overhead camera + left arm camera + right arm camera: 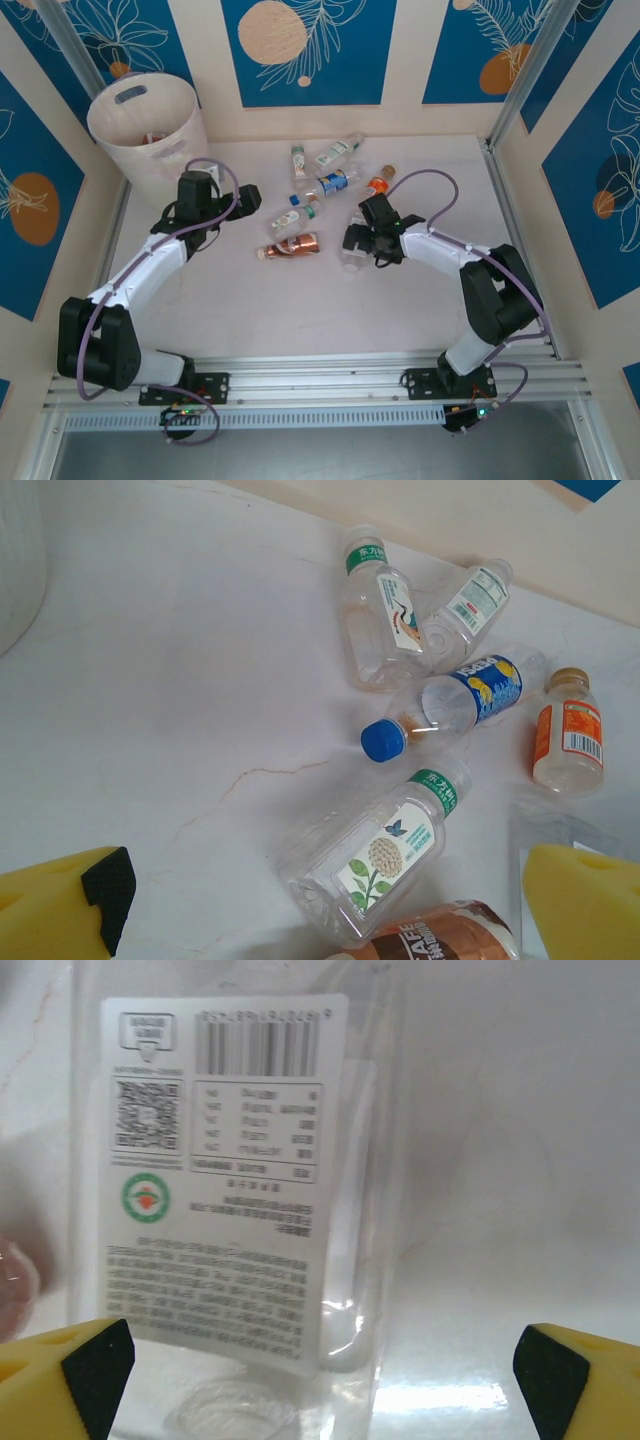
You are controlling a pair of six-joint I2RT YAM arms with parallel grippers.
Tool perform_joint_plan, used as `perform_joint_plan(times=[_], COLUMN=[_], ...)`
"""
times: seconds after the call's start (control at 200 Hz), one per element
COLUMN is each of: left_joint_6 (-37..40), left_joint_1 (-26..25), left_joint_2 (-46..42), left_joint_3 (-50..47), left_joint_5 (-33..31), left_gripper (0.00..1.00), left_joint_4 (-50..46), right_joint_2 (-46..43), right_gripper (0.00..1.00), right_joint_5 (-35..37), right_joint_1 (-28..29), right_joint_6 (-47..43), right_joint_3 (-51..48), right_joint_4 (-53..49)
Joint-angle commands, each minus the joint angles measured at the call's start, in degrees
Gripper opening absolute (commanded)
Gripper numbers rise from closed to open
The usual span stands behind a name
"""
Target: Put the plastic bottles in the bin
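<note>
The pale table (300,300) sits inside blue and cream walls (310,50). Your left claw (320,915) is wide open and holds nothing. It hangs over the table just by a green-cap bottle (375,850) and a brown bottle (440,935). Your right claw (320,1380) is open too. A clear bottle (230,1180) lies between its fingers, close to one and apart from the other. More bottles (330,183) lie in the middle of the table. The bin (145,125) stands in the far left corner, well apart from them.
</note>
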Motion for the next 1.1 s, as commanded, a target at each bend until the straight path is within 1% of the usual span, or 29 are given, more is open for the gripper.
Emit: perform_joint_plan(times=[0.0, 0.075, 0.2, 0.325, 0.39, 0.48, 0.535, 0.615, 0.665, 0.71, 0.78, 0.84, 0.935, 0.985, 1.06, 1.095], left_joint_6=[0.44, 1.18, 1.95, 1.99, 1.91, 1.78, 1.69, 1.69, 1.76, 1.65, 0.87, 0.25, -0.46, -0.94, -2.19, -2.86], left_joint_1=[-0.18, -0.14, -0.17, -0.14, -0.13, -0.13, -0.14, -0.13, -0.13, -0.17, -0.39, -0.81, -2.18, -3.12, -4.57, -5.30], left_joint_2=[-0.15, -0.63, -1.32, -1.13, -0.93, -0.73, -0.72, -0.72, -0.59, -0.43, -0.04, 0.35, 0.90, 1.25, 1.90, 2.33], left_joint_3=[0.07, -0.13, -0.84, -1.37, -1.43, -1.36, -1.28, -1.19, -0.98, -0.65, -0.10, 0.28, 0.63, 0.87, 1.57, 2.12], left_joint_5=[0.23, -0.57, -1.91, -2.14, -1.90, -1.75, -1.61, -1.12, -0.07, 1.74, 5.25, 9.12, 16.86, 22.39, 30.25, 33.56], left_gripper=[1.00, 1.00, 1.00, 1.00, 1.00, 1.00, 1.00, 1.00, 1.00, 1.00, 1.00, 1.00, 1.00, 1.00, 1.00, 1.00], left_joint_4=[-1.04, -1.54, -1.78, -1.43, -1.53, -1.58, -1.62, -1.67, -1.65, -1.67, -1.31, -0.42, 2.75, 5.49, 9.81, 11.67], right_joint_2=[2.33, 4.44, 5.28, 11.47, 14.29, 17.02, 17.92, 17.19, 15.37, 13.08, 8.45, 4.32, -1.55, -4.16, -7.35, -8.38], right_gripper=[1.00, 1.00, 1.00, 1.00, 1.00, 1.00, 1.00, 1.00, 0.97, 0.91, 0.76, 0.69, 0.67, 0.67, 0.67, 0.67], right_joint_5=[-1.08, 0.70, -0.51, 5.28, 6.46, 5.01, 5.32, 5.51, 6.02, 7.19, 9.20, 9.51, 9.06, 7.95, 2.56, -1.10], right_joint_1=[2.16, 2.98, 3.12, 3.99, 4.57, 4.87, 4.95, 5.02, 5.19, 5.51, 6.00, 6.34, 7.28, 8.12, 8.81, 8.98], right_joint_6=[3.11, 3.80, 4.26, 3.72, 3.15, 3.46, 4.08, 3.99, 3.29, 1.84, -0.76, -4.20, -10.73, -14.56, -20.56, -22.93], right_joint_3=[4.54, 6.18, 6.54, 11.80, 13.26, 14.18, 14.15, 13.32, 12.60, 11.55, 9.59, 7.57, 4.36, 2.61, 0.05, -0.86], right_joint_4=[-4.64, -6.05, -4.40, -13.14, -15.29, -15.37, -15.01, -13.54, -12.27, -10.55, -7.46, -3.93, 2.58, 6.57, 12.75, 15.29])
